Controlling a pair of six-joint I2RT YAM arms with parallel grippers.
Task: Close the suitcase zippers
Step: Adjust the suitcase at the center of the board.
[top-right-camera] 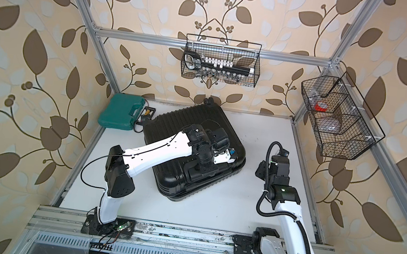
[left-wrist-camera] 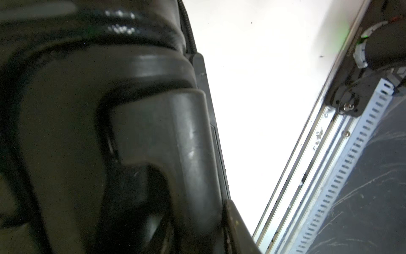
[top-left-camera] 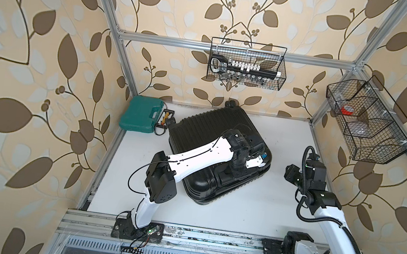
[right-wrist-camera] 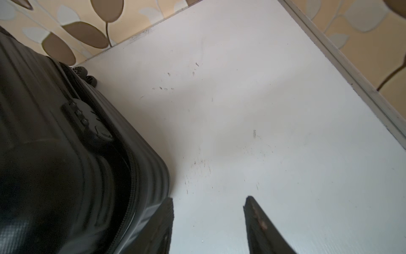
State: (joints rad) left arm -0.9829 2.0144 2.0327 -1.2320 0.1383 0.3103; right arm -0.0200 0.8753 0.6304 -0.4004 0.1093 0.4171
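Observation:
The black ribbed suitcase (top-left-camera: pixel 204 130) (top-right-camera: pixel 178 124) lies flat on the white table, turned at an angle. My left arm reaches over it, and my left gripper (top-left-camera: pixel 233 173) (top-right-camera: pixel 200 171) is shut on the suitcase's handle (left-wrist-camera: pixel 186 143) at its near right edge. One finger (left-wrist-camera: pixel 238 231) lies against the handle's side. My right gripper (top-left-camera: pixel 291 174) (right-wrist-camera: pixel 208 211) hangs open over bare table just right of the suitcase (right-wrist-camera: pixel 44 154), holding nothing. The zipper track (right-wrist-camera: pixel 133 176) runs round the corner beside a dark gap between the shells, below the combination lock (right-wrist-camera: pixel 87 118).
A teal tool case (top-left-camera: pixel 141 114) sits at the back left with a small bead frame (top-left-camera: pixel 166 118) beside it. Wire baskets hang on the back wall (top-left-camera: pixel 246 64) and the right wall (top-left-camera: pixel 368 122). An aluminium rail (top-left-camera: pixel 196 236) runs along the table's front edge.

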